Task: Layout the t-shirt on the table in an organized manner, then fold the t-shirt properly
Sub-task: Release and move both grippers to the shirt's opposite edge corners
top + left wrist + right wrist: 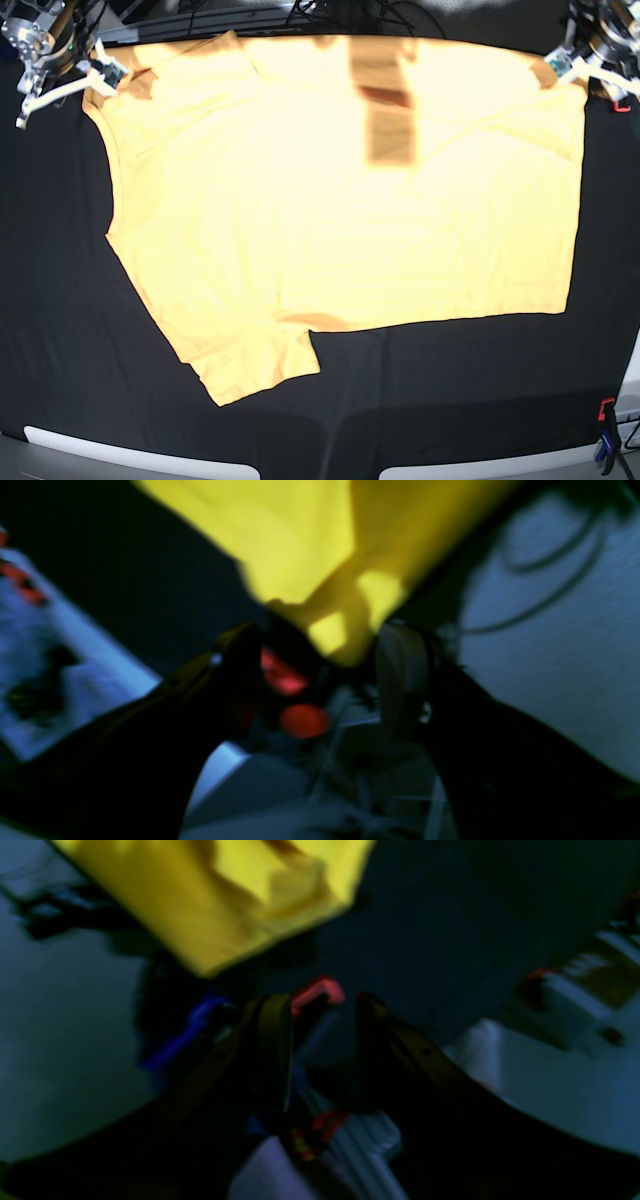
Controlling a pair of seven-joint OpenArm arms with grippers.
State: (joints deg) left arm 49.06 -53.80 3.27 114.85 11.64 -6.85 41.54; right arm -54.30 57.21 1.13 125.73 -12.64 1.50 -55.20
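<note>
1. T-shirt [340, 190] fabric covers most of the far half of your table [60, 330], spread out wide and mostly flat, with one sleeve reaching toward the near edge on the base view's left.
2. Your left gripper [320, 645] sits at the far corner on the base view's right. In its wrist view a point of yellow cloth runs down between the two fingers [400, 670], which stand apart with a gap beside the fabric; the frame is too blurred for you to tell whether they pinch it.
3. Your right gripper [322, 1025] sits at the far corner on the base view's left, just beside the shirt's corner. Its fingers [275, 1040] stand apart with nothing between them, and the yellow cloth lies beyond the tips, not touching.
4. You can see a red clamp [320, 990] past the right gripper's tips, and another red clamp [606, 408] with a blue one at the near corner on the base view's right.
</note>
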